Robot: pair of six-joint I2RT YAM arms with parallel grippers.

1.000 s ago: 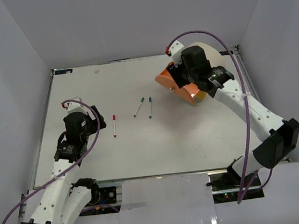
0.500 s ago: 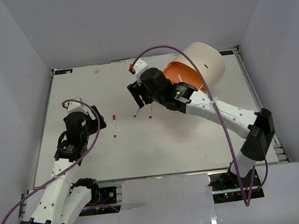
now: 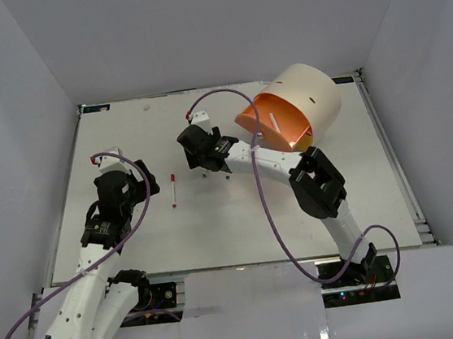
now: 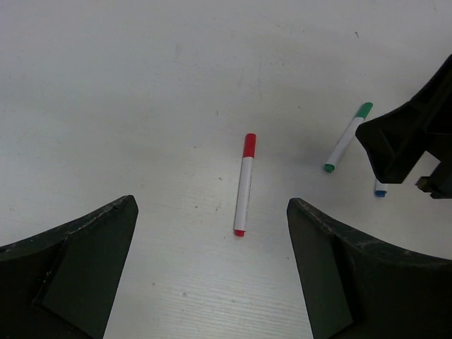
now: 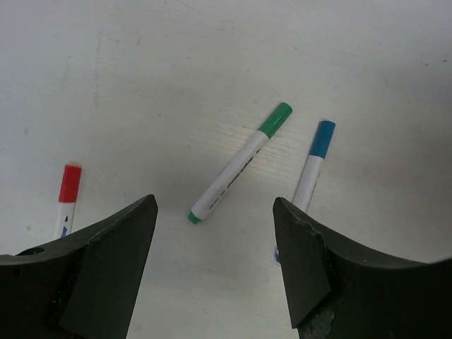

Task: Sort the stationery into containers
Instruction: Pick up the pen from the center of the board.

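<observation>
A red-capped white marker (image 3: pixel 173 189) lies on the white table between the arms; it also shows in the left wrist view (image 4: pixel 244 185), just ahead of my open, empty left gripper (image 4: pixel 212 205) (image 3: pixel 148 185). A green-capped marker (image 5: pixel 240 162) and a blue-capped marker (image 5: pixel 313 166) lie side by side under my open, empty right gripper (image 5: pixel 214 205) (image 3: pixel 199 155), which hovers over them. The cream cylindrical organiser (image 3: pixel 308 95) lies at the back right, its orange drawer (image 3: pixel 275 127) facing the table's middle, with a thin white item showing in it. The other drawers are hidden.
The red marker (image 5: pixel 68 191) lies left of the right gripper. The right gripper's black body (image 4: pixel 417 141) sits close to the green marker (image 4: pixel 347 138) in the left wrist view. Grey walls enclose the table on three sides.
My right arm has swung left from the organiser's orange drawer to above the green and blue markers. The left arm has hardly moved.
</observation>
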